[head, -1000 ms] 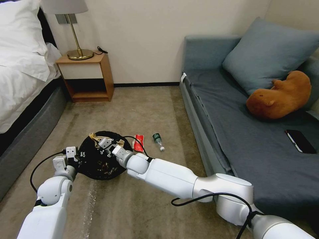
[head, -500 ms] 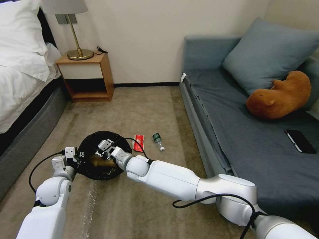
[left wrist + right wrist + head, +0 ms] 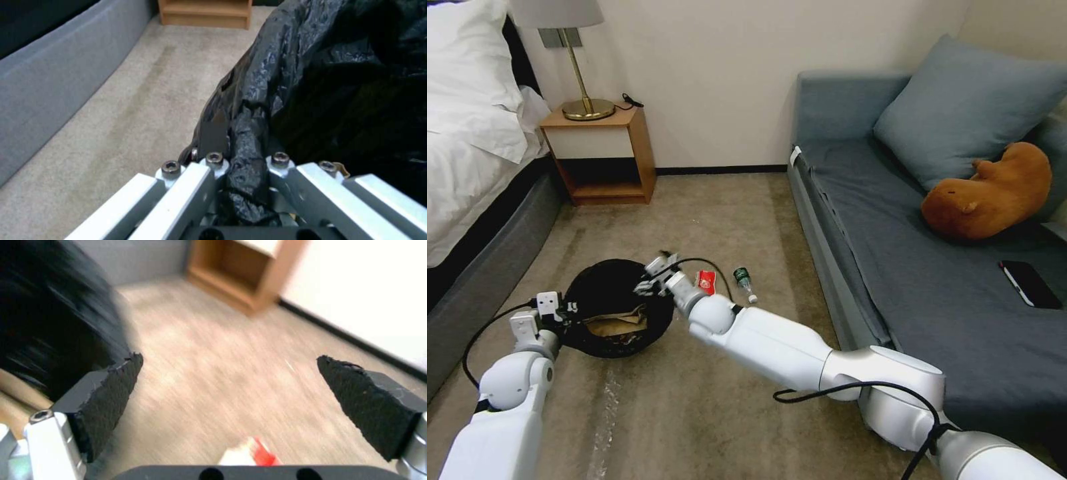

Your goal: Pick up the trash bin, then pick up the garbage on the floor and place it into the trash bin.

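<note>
At the left of the head view, the left gripper (image 3: pixel 554 311) is clamped on the rim of the trash bin (image 3: pixel 602 283); in the left wrist view its metal fingers (image 3: pixel 202 176) pinch a bunched fold of the crinkled black liner (image 3: pixel 249 146) between them. The bin is held just above the beige carpet (image 3: pixel 707 213), near the grey bed base (image 3: pixel 487 267) that runs along the carpet's left edge. Inside the bin lies the crumpled brown paper bag (image 3: pixel 617 323), resting against the liner toward the near side.

Over the bin's right rim hangs the right gripper (image 3: pixel 654 275), its jaws spread wide and holding nothing. In the right wrist view its two black pads (image 3: pixel 111 393) stand well apart, with bare carpet between them, the black side of the bin to one side and a bit of the red snack packet (image 3: pixel 260 455) at the frame's edge.

Just beside that gripper, to its right on the carpet, lies the red snack packet (image 3: pixel 706 281). Near it, further right, the small clear bottle with green label (image 3: pixel 743 280) lies on its side, its white cap pointing toward the robot. Both sit between the bin and the front edge of the grey sofa (image 3: pixel 894 280), which borders the carpet on the right.
</note>
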Robot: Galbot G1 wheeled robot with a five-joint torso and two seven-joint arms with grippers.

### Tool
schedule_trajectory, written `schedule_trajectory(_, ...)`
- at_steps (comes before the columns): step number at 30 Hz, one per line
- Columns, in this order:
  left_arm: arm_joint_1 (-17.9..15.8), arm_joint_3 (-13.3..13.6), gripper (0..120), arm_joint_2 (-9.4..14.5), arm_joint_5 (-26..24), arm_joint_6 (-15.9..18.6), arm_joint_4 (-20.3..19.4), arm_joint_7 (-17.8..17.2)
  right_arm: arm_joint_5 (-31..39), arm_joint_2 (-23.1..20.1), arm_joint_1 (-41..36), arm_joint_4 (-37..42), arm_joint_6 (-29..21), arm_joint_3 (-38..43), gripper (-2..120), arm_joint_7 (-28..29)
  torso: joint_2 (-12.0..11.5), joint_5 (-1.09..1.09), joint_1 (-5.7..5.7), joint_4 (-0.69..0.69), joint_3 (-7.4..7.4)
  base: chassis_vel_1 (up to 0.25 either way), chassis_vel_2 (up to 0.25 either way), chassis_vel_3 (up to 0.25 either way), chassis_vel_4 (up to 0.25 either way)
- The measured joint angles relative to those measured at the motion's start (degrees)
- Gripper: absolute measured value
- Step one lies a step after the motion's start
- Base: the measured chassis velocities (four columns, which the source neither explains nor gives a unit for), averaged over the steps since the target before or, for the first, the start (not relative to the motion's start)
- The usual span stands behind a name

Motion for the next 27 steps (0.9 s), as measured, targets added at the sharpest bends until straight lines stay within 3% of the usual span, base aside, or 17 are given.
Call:
schedule_trajectory(8, -0.84, -1.68, 3, 2.15, -2.84, -0.06, 1.38, 0.03, 4.21, -3.12, -1.28, -2.86, -6.59, 4.74, 100, 0.92, 0.00, 0.00, 0.00, 0.02, 0.00, 0.000, 0.000, 0.000, 0.000)
schedule_trajectory(27, -0.82, -2.60, 3, 4.93, -5.74, -1.49, 4.86, 0.84, -1.79, -1.93, -8.94, -9.37, -5.63, 11.27, 100, 0.39, 0.00, 0.00, 0.00, 0.02, 0.00, 0.000, 0.000, 0.000, 0.000)
